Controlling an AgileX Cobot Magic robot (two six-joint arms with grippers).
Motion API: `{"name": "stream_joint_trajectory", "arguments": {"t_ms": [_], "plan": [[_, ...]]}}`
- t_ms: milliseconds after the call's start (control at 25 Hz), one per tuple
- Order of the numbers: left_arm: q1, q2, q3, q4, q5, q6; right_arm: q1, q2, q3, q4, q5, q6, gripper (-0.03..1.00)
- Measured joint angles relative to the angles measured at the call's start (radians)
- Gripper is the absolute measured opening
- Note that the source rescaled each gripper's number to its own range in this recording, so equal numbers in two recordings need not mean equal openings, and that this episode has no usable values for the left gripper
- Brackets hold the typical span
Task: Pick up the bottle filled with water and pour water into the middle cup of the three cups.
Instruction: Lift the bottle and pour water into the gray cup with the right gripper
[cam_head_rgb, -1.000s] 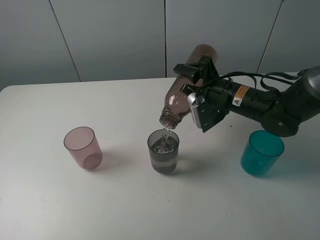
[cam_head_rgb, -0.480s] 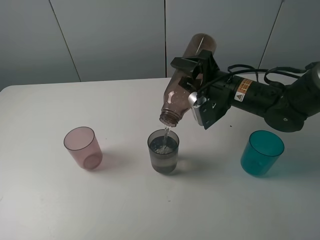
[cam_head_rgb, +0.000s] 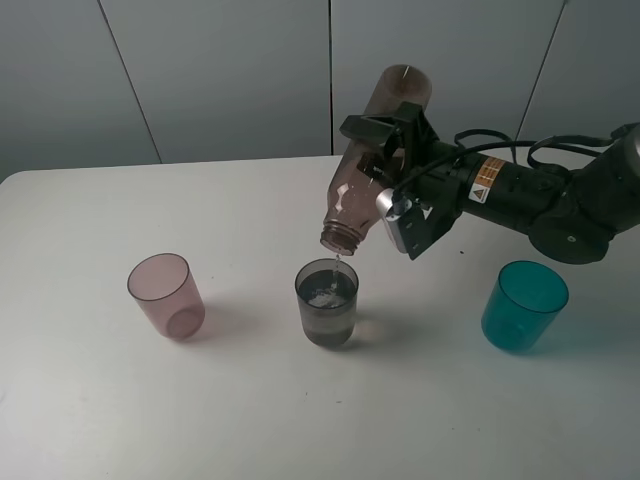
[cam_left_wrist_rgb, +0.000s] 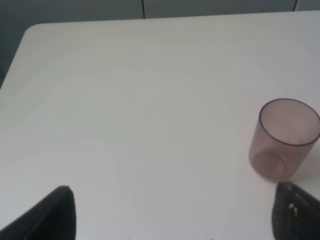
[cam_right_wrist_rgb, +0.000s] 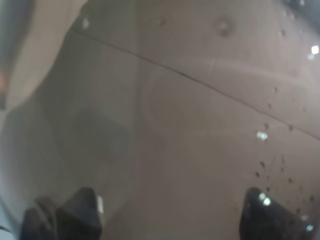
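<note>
Firmly the right gripper (cam_head_rgb: 393, 160) clamps the tall smoky brown-grey see-through plastic bottle (cam_head_rgb: 353, 198), tipped neck-down toward seven o'clock over the small smoky grey plastic tumbler (cam_head_rgb: 326, 312); its arm (cam_head_rgb: 520, 200) reaches in from three o'clock. The left gripper (cam_left_wrist_rgb: 172, 217) hangs spread wide.

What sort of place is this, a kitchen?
Probably a lab or test room, not a kitchen: a plain white table, grey wall panels, and a cabled robot arm pouring from the bottle into the middle cup.
</note>
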Motion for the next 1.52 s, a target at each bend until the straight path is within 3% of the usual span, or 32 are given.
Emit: {"name": "stream_joint_trajectory", "arguments": {"t_ms": [320,480,960,1360,1520], "plan": [[0.0,0.0,0.0,0.0,0.0,0.0,0.0,-0.001,0.0,-0.016,0.0,0.006,0.0],[0.0,0.0,0.0,0.0,0.0,0.0,0.0,-0.001,0.0,-0.011,0.0,0.115,0.0],[0.0,0.0,0.0,0.0,0.0,0.0,0.0,-0.002,0.0,0.006,0.038,0.722,0.0],[0.0,0.0,0.0,0.0,0.0,0.0,-0.052,-0.002,-0.009,0.115,0.038,1.498,0.0],[0.0,0.0,0.0,0.0,0.0,0.0,-0.113,-0.002,-0.053,0.137,0.104,1.709,0.0]]}}
